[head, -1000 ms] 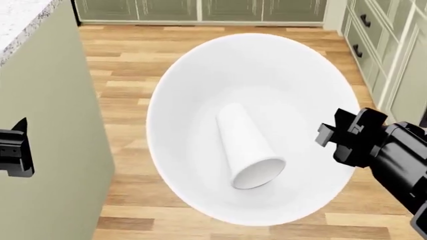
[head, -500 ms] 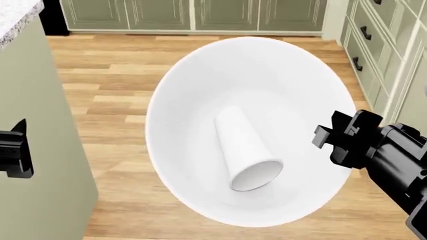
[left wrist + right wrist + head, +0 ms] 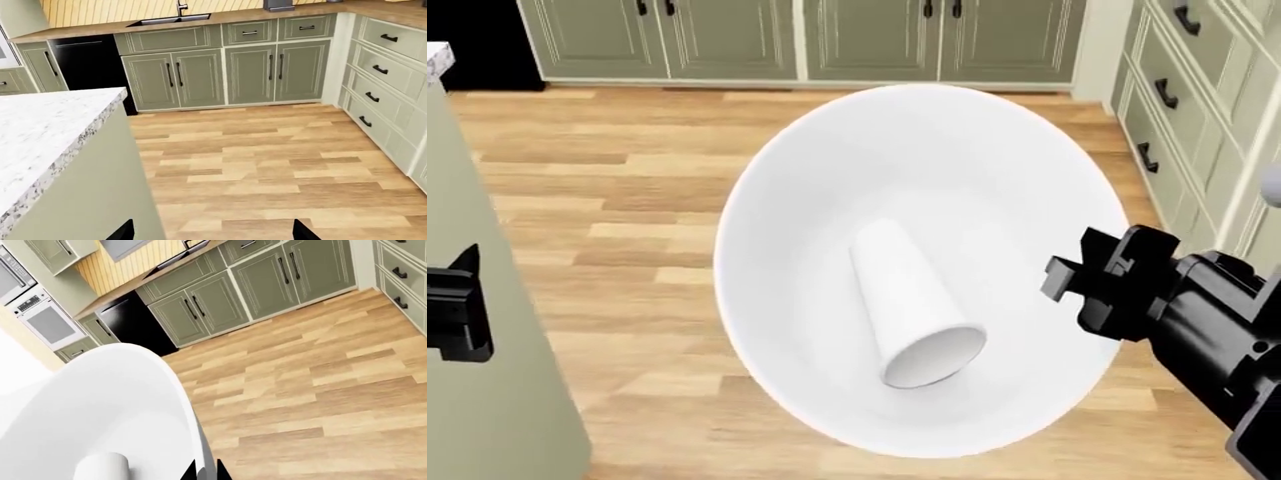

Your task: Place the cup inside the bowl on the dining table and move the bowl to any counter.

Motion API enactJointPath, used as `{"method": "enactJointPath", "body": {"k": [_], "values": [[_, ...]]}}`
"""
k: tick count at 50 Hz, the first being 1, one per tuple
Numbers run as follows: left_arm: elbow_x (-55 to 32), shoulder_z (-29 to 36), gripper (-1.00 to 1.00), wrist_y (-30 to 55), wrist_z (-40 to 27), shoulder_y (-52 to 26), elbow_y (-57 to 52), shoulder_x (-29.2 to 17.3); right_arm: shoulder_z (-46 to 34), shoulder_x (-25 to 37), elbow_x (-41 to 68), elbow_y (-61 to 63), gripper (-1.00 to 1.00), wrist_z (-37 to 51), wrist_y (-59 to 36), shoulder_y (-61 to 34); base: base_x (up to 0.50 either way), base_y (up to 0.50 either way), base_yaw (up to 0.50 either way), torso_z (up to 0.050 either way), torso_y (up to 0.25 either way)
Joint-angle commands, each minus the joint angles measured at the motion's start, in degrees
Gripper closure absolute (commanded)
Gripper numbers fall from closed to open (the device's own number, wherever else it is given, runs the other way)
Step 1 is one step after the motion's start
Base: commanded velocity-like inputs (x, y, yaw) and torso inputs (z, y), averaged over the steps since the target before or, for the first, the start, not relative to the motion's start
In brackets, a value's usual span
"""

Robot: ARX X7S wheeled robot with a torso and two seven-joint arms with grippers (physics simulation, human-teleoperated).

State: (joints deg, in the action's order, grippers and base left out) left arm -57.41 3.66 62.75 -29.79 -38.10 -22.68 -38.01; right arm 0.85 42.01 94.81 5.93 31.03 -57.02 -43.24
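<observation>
Head view: looks down from high up, very close over the bowl [image 3: 921,270] and the wood floor [image 3: 601,200].
Left wrist view: low by the table [image 3: 47,130], faces the green cupboards [image 3: 227,70].
Right wrist view: sits at the bowl's rim.
Shared: bowl, floor, cupboards.

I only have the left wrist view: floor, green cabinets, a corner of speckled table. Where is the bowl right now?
Observer: In the head view the bowl is up over the wooden floor, held at its rim by the right gripper.
Operator: Is the cup in it?
Observer: Yes, the cup lies on its side inside the bowl.
Operator: And my left gripper?
Observer: The left gripper holds nothing; it is beside the dining table, with its tips spread apart.
</observation>
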Motion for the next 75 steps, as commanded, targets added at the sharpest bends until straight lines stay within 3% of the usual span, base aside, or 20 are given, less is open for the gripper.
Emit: {"method": "enactJointPath", "body": {"k": [1,75], "values": [[0.44,0.64,-1.0,-0.43,-0.01,-0.09,0.48,0.28,0.01,-0.09,-0.19,0.0,1.0,-0.58,0.39,-0.05,0.5,-0.06,0.0,0.0,0.0],[0.62,1.66,-1.0,-1.84,-0.01,-0.15,1.78,-0.25,-2.31,-0.79,-2.52,-1.53,1.0,-2.88,1.75,0.14,0.5,-0.06,0.0,0.0,0.001]]}}
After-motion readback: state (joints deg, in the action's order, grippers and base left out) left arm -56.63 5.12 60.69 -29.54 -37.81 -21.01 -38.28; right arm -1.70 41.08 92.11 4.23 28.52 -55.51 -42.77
